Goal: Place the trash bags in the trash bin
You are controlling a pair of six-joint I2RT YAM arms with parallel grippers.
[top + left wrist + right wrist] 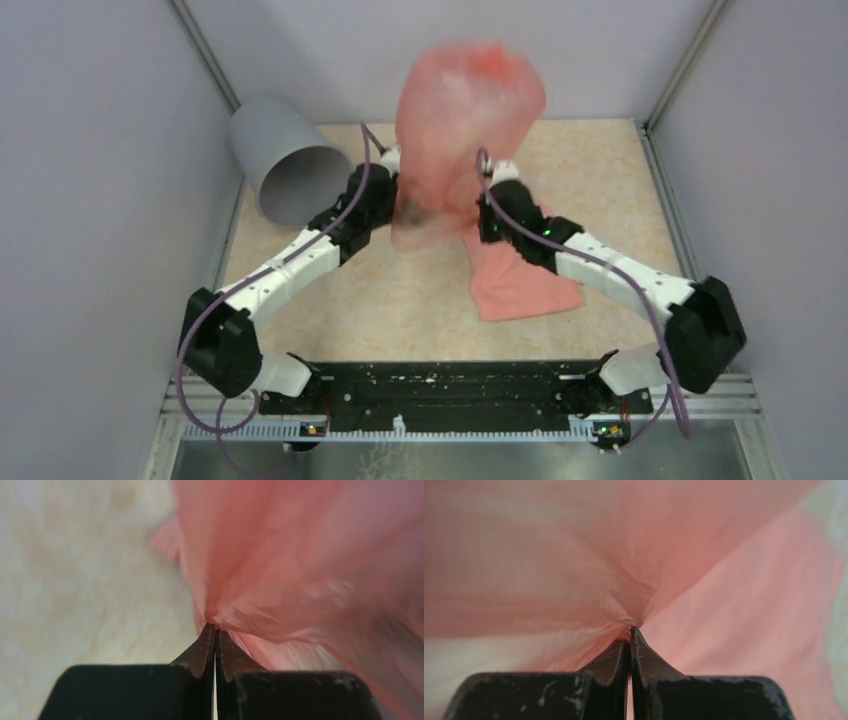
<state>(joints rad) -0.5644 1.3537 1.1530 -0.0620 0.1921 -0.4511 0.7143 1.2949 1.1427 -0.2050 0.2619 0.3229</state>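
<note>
A salmon-pink trash bag billows up in the air over the middle of the table, blurred. Both grippers hold its lower edge. My left gripper is shut on the film at the bag's left side; in the left wrist view the film bunches at the fingertips. My right gripper is shut on the film at its right side, as the right wrist view shows. A second pink trash bag lies flat on the table under the right arm. The grey trash bin lies on its side at the back left, mouth facing front right.
Grey walls close the table on the left, right and back. The black arm-mount rail runs along the near edge. The beige tabletop shows between the arms.
</note>
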